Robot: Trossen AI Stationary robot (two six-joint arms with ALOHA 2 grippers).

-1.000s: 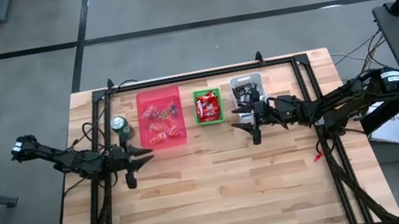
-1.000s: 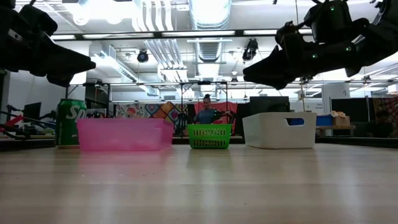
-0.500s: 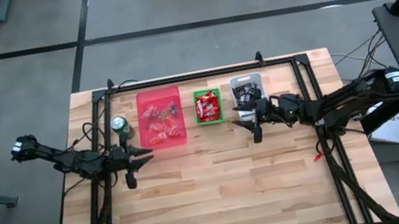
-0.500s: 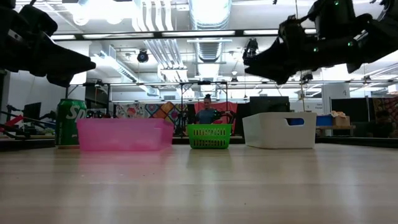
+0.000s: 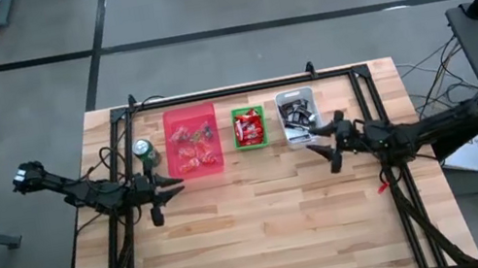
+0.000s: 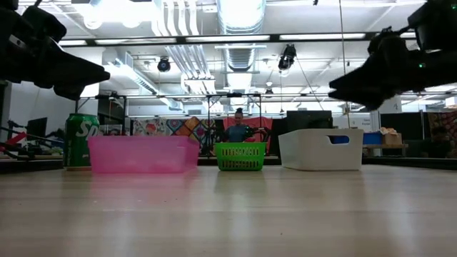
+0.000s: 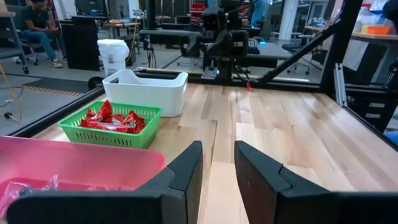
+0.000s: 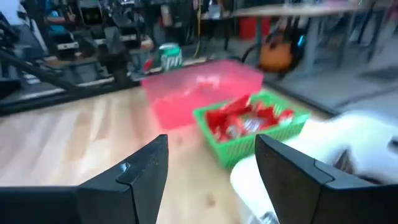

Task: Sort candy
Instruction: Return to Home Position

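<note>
3 bins: pink [image 6: 139, 155], green [image 6: 240, 156], white [image 6: 320, 151], 1 can [image 6: 80, 139], L tool [image 7: 217, 149] barely apart, R tool [image 8: 211, 146] half open, both empty

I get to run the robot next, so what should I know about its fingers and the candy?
Left gripper: fingers a little apart, empty, hovering by the pink bin's near corner, close to the green can.
Right gripper: fingers half open, empty, hovering by the white bin's near corner.
Candy: mixed pieces in the pink bin, red ones in the green basket, dark ones in the white bin.
Done: all candy in view is binned. Left: probably just parking both arms.
</note>
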